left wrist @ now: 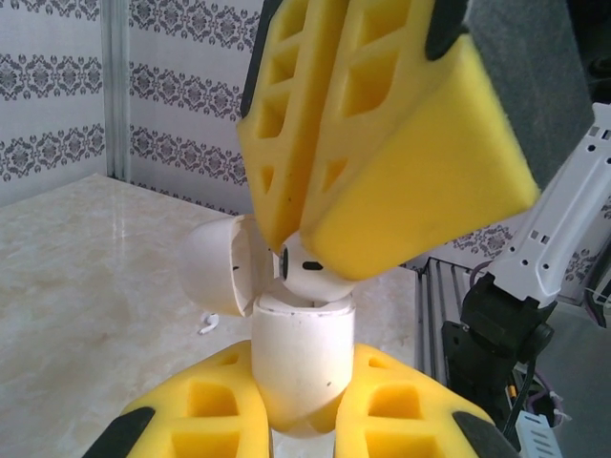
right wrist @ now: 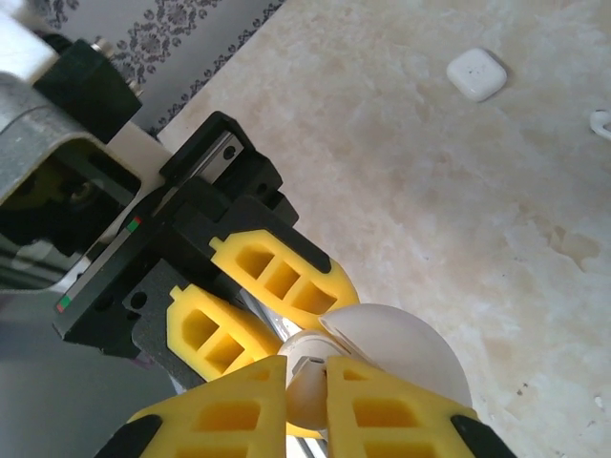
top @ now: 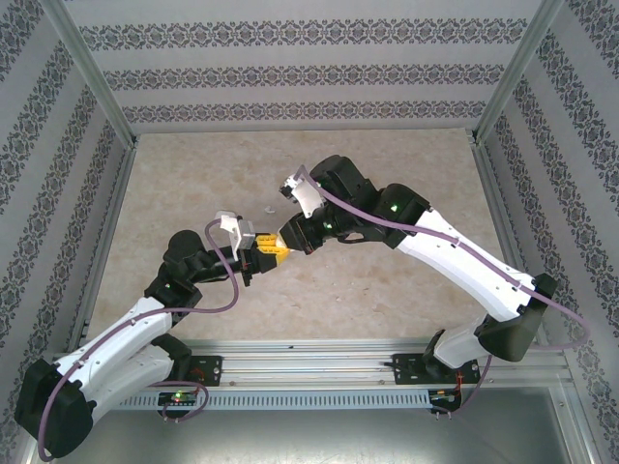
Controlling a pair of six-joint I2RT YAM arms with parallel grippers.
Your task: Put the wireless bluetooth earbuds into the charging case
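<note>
A small white earbud (left wrist: 307, 269) hangs directly over the open mouth of the white charging case (left wrist: 304, 358). Its rounded body is touching or almost touching the case's rim, and whether it has entered its well cannot be told. The earbud is pinched between the tips of the right fingers (left wrist: 401, 162), two yellow pads closed on it and reaching down from above. Only its lower end pokes out beneath them, probably so that this end can lead the way into the case. The case stands upright, clamped around its lower half by the left fingers (left wrist: 191, 410), which are closed on it from below. Its hinged lid (left wrist: 218, 262) is swung open to the left, out of the earbud's path. Held this way, lifted off the desk (left wrist: 67, 277), the case is likely steadied and kept square to the earbud above it. Seen from above, the two arms meet fingertip to fingertip over the middle of the desk. A tiny white piece (left wrist: 205, 325) lies on the desk beyond the case, to its left. It may be the second earbud, but it is too small to tell.
</note>
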